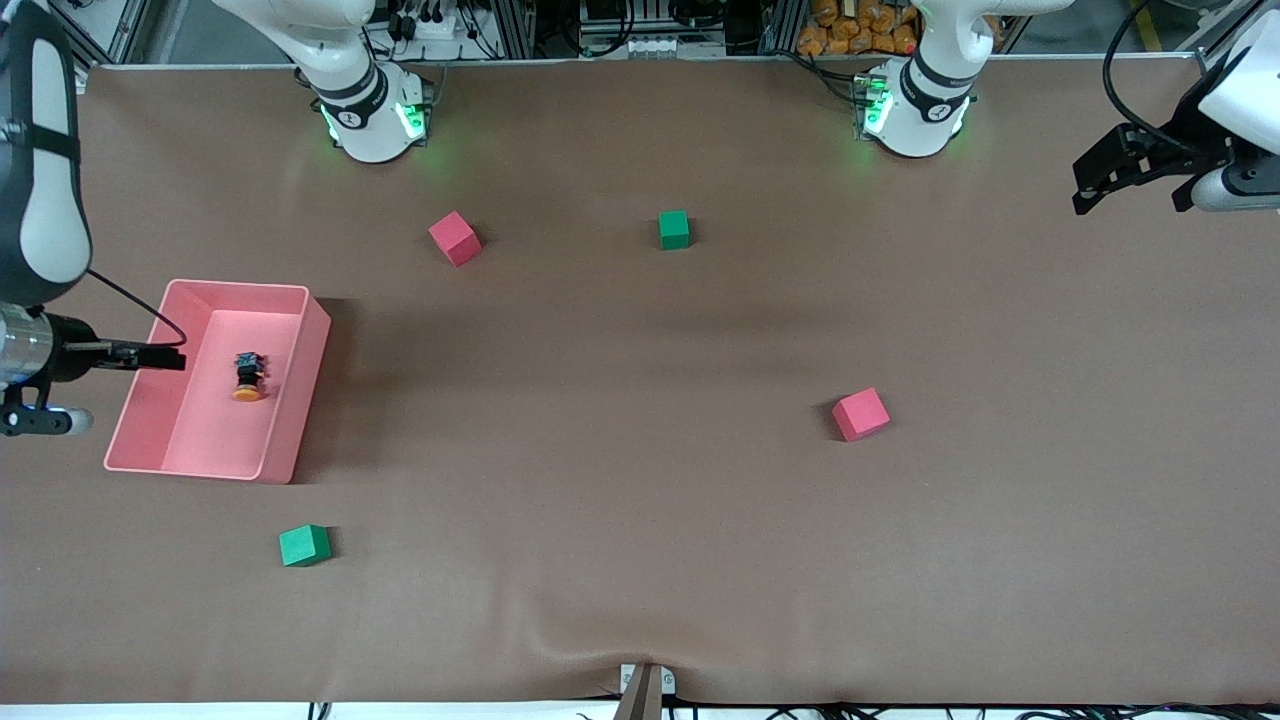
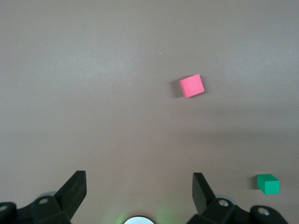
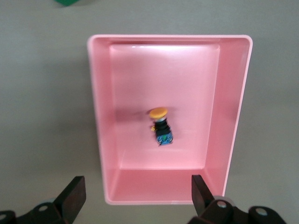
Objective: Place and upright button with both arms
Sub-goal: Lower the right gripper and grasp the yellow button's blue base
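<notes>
Brown table [image 1: 640,520]: the button [image 1: 248,376] lies on its side in the pink tray [image 1: 290,400] near the right arm's end. Right hand [image 3: 135,196] moves high over the tray's edge, wide and empty; left hand [image 2: 138,193], wide, waits well apart.

This is a robotics lab, set up as a test bench. Two white jointed arms are bolted at the 12 o'clock edge of a wide table [image 1: 640,520] covered in plain brown matting: the right arm's base [image 1: 372,115] toward 11 o'clock and the left arm's base [image 1: 915,110] toward 1 o'clock, each glowing with green status lights. Along that edge run aluminium-profile frames [image 1: 520,25], a power strip [image 1: 425,22] and bundled cables. At 6 o'clock a small metal bracket [image 1: 645,680] sits on the table edge with more cables beneath. Foam practice cubes lie scattered on the mat, among them a red cube [image 1: 860,414] and a green cube [image 1: 304,545].
</notes>
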Action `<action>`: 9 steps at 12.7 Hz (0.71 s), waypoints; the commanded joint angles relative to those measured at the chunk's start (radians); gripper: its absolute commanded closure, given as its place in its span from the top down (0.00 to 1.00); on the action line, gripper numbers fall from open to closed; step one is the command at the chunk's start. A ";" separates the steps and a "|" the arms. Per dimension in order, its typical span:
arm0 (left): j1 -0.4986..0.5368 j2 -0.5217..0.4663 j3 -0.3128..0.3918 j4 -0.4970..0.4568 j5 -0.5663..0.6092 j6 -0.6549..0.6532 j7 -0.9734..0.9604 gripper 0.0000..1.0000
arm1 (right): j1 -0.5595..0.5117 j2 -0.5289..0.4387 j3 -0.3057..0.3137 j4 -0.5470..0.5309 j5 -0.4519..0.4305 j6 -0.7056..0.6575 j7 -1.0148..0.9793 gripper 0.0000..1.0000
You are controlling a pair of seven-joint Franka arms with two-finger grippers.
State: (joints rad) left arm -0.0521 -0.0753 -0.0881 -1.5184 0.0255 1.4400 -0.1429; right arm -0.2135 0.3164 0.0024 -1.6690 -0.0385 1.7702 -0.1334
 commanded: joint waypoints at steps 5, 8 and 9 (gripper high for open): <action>-0.011 0.008 -0.002 0.020 0.007 -0.018 -0.003 1.00 | -0.082 -0.001 0.018 -0.320 -0.008 0.397 -0.086 1.00; -0.012 0.009 -0.004 0.018 0.011 -0.019 0.006 1.00 | -0.115 0.059 0.018 -0.337 0.002 0.475 -0.132 1.00; -0.012 0.009 -0.004 0.017 0.011 -0.018 0.005 1.00 | -0.124 0.066 0.019 -0.357 0.023 0.501 -0.138 1.00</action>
State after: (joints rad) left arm -0.0598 -0.0723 -0.0903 -1.5185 0.0255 1.4383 -0.1427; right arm -0.3008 0.3701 0.0021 -1.9917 -0.0353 2.2185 -0.2353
